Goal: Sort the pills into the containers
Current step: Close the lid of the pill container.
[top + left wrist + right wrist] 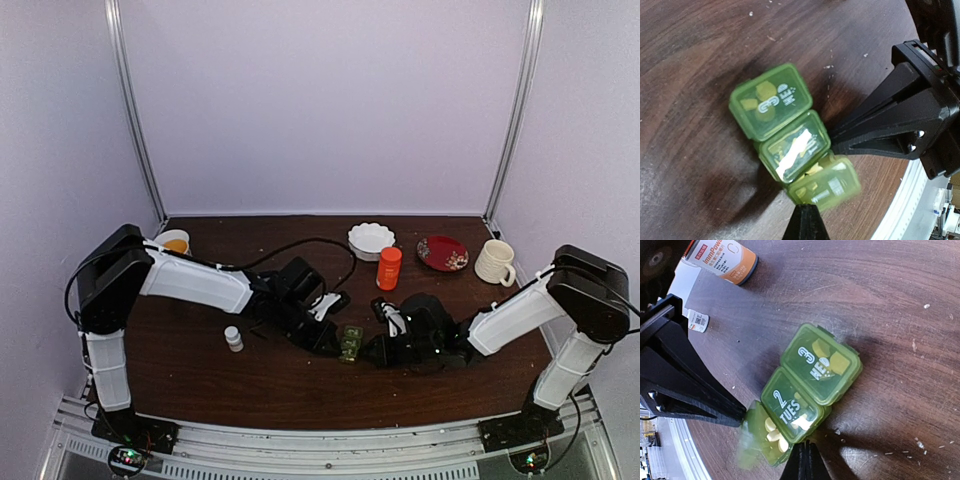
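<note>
The dark-green pill box (350, 343) lies between both grippers. In the right wrist view the cells marked 3 WED (827, 362) and 2 TUES (790, 405) have their lids down. The third cell is open and holds several whitish pills (772, 432); its lid (747, 442) is blurred. My left gripper (805, 217) is shut, and its tip touches that lid (832, 185). My right gripper (804, 457) is shut, with its tip against the box's side by the middle cell. More pills show through the closed lids.
An orange bottle (388, 268), a white bowl (371, 240), a red plate (442, 252) and a cream mug (495, 262) stand behind the box. A small white bottle (234, 339) is to its left. A cup (175, 241) sits at the far left.
</note>
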You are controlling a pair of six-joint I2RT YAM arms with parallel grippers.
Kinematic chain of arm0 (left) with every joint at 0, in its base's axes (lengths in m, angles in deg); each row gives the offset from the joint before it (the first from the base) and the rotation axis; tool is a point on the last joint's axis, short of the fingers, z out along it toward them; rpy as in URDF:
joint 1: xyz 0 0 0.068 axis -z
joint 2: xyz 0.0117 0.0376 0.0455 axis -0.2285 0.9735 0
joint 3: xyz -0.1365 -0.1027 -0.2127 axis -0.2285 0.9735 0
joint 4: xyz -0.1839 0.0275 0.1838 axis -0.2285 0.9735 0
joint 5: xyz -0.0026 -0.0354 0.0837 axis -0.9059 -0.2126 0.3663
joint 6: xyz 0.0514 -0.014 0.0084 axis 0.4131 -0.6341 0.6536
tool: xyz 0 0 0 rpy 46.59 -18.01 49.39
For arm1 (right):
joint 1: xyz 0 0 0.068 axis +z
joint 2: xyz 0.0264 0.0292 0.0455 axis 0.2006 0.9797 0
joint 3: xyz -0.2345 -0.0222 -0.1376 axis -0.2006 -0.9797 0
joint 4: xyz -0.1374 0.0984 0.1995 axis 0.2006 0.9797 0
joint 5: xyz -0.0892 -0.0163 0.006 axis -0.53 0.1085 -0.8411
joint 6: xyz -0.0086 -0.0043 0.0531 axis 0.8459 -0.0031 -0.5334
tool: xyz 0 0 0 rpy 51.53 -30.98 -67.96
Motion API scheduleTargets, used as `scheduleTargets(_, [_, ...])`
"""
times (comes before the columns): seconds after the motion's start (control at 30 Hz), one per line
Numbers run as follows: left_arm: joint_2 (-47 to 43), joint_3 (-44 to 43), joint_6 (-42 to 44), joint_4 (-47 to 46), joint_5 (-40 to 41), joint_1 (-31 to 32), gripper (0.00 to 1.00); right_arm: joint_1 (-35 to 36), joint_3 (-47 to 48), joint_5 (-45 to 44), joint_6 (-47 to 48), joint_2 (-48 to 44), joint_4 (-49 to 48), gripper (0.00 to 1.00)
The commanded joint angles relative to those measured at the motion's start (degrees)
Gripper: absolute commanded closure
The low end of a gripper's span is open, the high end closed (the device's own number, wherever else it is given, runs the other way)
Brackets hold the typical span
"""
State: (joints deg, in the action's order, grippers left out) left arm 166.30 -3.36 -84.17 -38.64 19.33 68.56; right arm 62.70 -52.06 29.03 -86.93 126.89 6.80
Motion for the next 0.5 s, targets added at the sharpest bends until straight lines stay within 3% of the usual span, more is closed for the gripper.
scheduleTargets(0.0, [1.68,-1.91,-0.7,-4.14,-2.35,0.71,1.0,0.5,0.96,0.33,-0.33,0.35,-1.12,1.0])
scheduleTargets(0.27, [4.23,-3.04,-0.72,-2.41,-0.06,1.03,1.0,0.53,0.23,0.31,-0.66,-0.21,-1.72,1.0])
scheduleTargets(0.47, [4.47,-4.76,0.45,1.84,3.51,1.5,1.0,0.51,-1.85,-0.83,-0.91,-2.98,-3.26,0.88])
